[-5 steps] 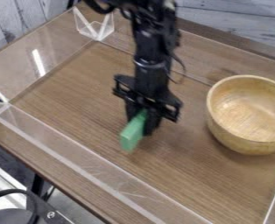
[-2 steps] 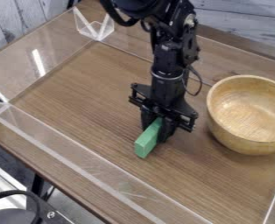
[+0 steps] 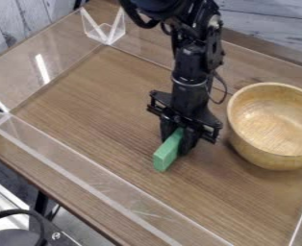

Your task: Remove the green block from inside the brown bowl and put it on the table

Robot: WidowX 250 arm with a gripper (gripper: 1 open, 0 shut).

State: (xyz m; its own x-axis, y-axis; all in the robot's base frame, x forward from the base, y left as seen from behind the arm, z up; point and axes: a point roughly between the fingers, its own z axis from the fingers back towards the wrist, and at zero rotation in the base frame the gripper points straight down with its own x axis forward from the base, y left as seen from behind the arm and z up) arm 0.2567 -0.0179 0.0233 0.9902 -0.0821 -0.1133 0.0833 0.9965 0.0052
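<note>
The green block [image 3: 168,152] is a flat green bar, tilted with its lower end on or just above the table [image 3: 89,106], left of the brown bowl [image 3: 277,123]. My gripper [image 3: 180,135] points straight down over the block's upper end and is shut on it. The round tan wooden bowl stands empty at the right, a short gap away from the gripper. The fingers cover the block's top end.
Low clear acrylic walls [image 3: 63,159] edge the tabletop on all sides. A clear acrylic corner piece [image 3: 106,29] stands at the back left. The black arm [image 3: 192,48] rises from the gripper toward the top of the view.
The gripper has carried the green block a little to the right and toward the front of the table, closer to the bowl. It has stayed shut on the block.
</note>
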